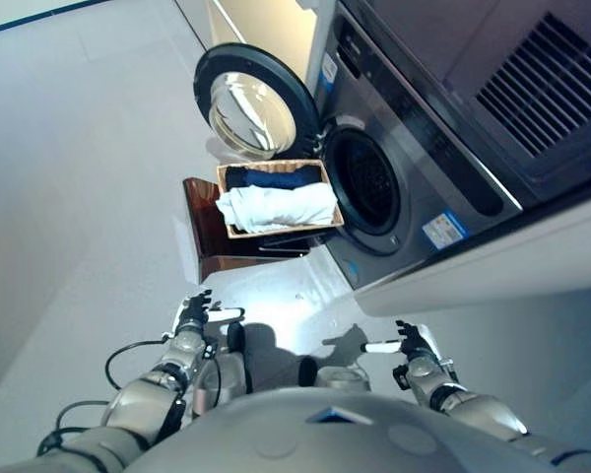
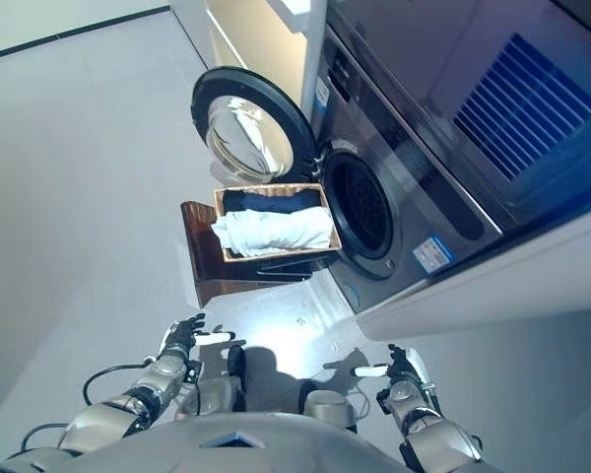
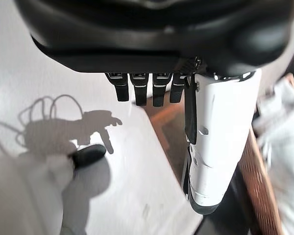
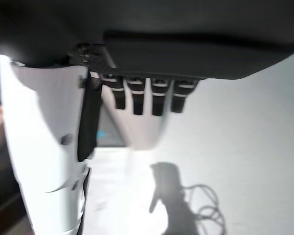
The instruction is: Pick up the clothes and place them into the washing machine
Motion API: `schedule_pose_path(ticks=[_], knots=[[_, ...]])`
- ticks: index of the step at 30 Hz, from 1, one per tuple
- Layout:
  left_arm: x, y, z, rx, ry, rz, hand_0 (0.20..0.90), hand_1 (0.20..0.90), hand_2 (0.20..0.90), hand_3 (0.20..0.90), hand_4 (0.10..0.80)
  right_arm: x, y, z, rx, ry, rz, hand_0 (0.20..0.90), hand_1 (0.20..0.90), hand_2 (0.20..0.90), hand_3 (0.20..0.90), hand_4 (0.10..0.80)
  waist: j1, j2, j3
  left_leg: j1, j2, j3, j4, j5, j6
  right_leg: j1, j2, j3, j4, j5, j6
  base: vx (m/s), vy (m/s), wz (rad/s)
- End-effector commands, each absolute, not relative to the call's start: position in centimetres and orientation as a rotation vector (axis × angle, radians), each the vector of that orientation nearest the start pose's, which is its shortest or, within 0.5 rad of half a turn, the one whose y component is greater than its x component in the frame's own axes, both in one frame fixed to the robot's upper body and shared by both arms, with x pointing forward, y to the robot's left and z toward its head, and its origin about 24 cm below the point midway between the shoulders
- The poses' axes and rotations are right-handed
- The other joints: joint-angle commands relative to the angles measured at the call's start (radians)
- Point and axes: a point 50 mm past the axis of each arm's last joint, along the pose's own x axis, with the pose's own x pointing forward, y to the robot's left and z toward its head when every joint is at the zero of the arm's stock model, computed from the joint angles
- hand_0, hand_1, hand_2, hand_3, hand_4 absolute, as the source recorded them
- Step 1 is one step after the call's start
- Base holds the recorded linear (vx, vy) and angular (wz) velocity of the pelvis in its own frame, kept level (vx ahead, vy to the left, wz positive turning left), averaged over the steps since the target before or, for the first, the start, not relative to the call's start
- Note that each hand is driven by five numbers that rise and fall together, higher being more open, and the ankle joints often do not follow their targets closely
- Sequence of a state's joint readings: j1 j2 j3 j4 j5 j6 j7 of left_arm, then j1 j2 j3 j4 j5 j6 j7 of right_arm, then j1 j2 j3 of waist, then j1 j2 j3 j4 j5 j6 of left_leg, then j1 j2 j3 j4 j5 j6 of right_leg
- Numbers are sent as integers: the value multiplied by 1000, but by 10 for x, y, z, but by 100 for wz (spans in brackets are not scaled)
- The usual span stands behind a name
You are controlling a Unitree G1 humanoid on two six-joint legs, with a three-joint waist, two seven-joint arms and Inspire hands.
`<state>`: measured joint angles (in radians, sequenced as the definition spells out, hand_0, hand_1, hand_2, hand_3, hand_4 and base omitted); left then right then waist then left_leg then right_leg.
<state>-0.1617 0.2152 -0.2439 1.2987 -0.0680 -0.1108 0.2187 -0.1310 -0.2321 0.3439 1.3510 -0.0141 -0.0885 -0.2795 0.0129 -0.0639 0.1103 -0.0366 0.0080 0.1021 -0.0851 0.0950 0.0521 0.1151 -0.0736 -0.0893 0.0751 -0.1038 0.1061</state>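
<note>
Head stereo pair looks down, both sharing washer (image 1: 404,177) and basket (image 2: 276,222). Wrist cams sit close behind fingers, facing floor (image 3: 49,73), probably.

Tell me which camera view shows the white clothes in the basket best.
The left eye view: the white clothes lie fully in sight in the basket, beside dark blue clothes. The right eye view shows nearly the same. The left wrist view catches only a blurred edge; the right wrist view shows none.
</note>
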Motion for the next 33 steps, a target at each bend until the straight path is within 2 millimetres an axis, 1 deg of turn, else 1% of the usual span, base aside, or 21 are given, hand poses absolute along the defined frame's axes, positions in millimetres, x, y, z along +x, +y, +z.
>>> schedule_pose_path(ticks=[1,2,3,5,6,8,9,10,11,12,13,14,18,23,25,27,28,29,30,31,33], knots=[[169,238,-134,479,941,161,900,900,900,900,800,167,-247,-132,-680,941,-103,900,900,900,900,800,13,11,22,22,43,-17,11,-24,-57,-155,80,94,296,83,70,24,103,-11],[169,238,-134,479,941,161,900,900,900,900,800,168,-247,-132,-680,940,-103,900,900,900,900,800,13,10,23,22,43,-17,11,-25,-57,-157,79,94,299,82,70,64,104,24],[172,244,-131,499,937,159,900,900,900,900,800,178,-248,-127,-706,910,-78,900,900,900,900,800,0,23,41,31,47,-56,3,-14,-52,-218,117,138,392,93,63,48,50,53],[173,246,-130,508,933,156,900,900,900,900,800,180,-248,-126,-722,902,-64,900,900,900,900,800,-3,22,43,30,42,-73,-2,-11,-51,-228,116,141,388,85,53,79,24,86],[174,248,-129,517,928,155,900,900,900,900,800,183,-250,-124,-760,891,-46,900,900,900,900,800,3,24,40,25,40,-86,-2,-12,-53,-225,99,141,346,71,43,114,-24,98],[180,250,-126,521,911,165,900,900,900,900,800,190,-252,-119,-842,857,-8,900,900,900,900,800,10,28,41,19,44,-101,-2,-20,-64,-214,38,99,232,47,32,89,-75,71],[185,249,-123,518,896,170,900,900,900,900,800,198,-254,-115,-878,835,5,900,900,900,900,800,17,25,41,17,42,-96,-2,-26,-72,-227,6,73,153,66,31,70,-124,53],[189,249,-121,507,883,179,900,900,900,900,800,207,-257,-108,-937,803,22,900,900,900,900,800,20,19,50,23,40,-95,-2,-41,-83,-239,-35,18,47,114,41,51,-87,35],[189,249,-121,507,883,179,900,900,900,900,800,207,-257,-108,-937,803,22,900,900,900,900,800,19,20,51,24,40,-96,-2,-41,-83,-237,-35,18,46,114,41,59,-138,22],[193,248,-120,481,866,193,900,900,900,900,800,215,-262,-102,-970,780,27,900,900,900,900,800,19,5,58,29,32,-90,-2,-57,-98,-225,-87,-6,-67,188,66,52,-101,12],[192,249,-120,480,871,195,900,900,900,900,800,214,-260,-103,-965,781,36,900,900,900,900,800,10,-2,51,27,25,-91,-2,-63,-99,-217,-75,51,-84,185,68,98,-131,22],[187,250,-122,478,884,201,900,900,900,900,800,211,-261,-105,-973,793,38,900,900,900,900,800,16,-7,45,40,26,-86,-2,-70,-102,-205,-75,58,-101,191,66,124,-87,37],[165,234,-137,465,952,155,900,900,900,900,800,200,-260,-111,-954,829,47,900,900,900,900,800,16,4,-6,58,39,-101,-2,-81,-114,-130,-62,29,-154,189,60,178,-132,27],[166,226,-138,481,928,118,900,900,900,900,800,199,-254,-112,-958,791,68,900,900,900,900,800,8,21,-8,80,70,-113,39,-88,-142,-79,-31,23,-162,145,35,89,-135,-4],[176,224,-133,478,884,120,900,900,900,900,800,203,-255,-108,-958,752,54,900,900,900,900,800,-1,9,28,-10,49,-112,244,-114,-164,-70,-36,18,-154,139,15,-60,-131,9],[182,222,-129,463,853,138,900,900,900,900,800,211,-255,-102,-947,710,29,900,900,900,900,800,7,2,62,-59,18,-150,310,-90,-168,-70,-38,18,-147,144,5,-73,-64,21],[183,220,-129,457,847,142,900,900,900,900,800,217,-255,-97,-954,678,33,900,900,900,900,800,10,4,61,-76,22,-168,239,-88,-157,-76,-40,25,-147,143,9,59,36,9],[177,219,-132,458,866,139,900,900,900,900,800,223,-254,-92,-957,642,39,900,900,900,900,800,17,16,45,-66,46,-177,127,-60,-149,-74,-33,36,-151,136,20,100,56,1],[177,219,-133,458,867,138,900,900,900,900,800,223,-254,-92,-957,643,39,900,900,900,900,800,19,16,45,-61,47,-176,121,-58,-149,-73,-33,37,-151,136,20,176,94,-12],[167,221,-137,469,897,133,900,900,900,900,800,232,-252,-84,-971,584,57,900,900,900,900,800,18,23,24,-47,61,-168,69,-47,-144,-64,-29,51,-157,122,30,90,50,-18],[163,223,-138,479,908,130,900,900,900,900,800,232,-251,-83,-978,574,64,900,900,900,900,800,17,24,14,-35,64,-153,59,-47,-141,-60,-30,53,-157,116,32,112,71,-37]])
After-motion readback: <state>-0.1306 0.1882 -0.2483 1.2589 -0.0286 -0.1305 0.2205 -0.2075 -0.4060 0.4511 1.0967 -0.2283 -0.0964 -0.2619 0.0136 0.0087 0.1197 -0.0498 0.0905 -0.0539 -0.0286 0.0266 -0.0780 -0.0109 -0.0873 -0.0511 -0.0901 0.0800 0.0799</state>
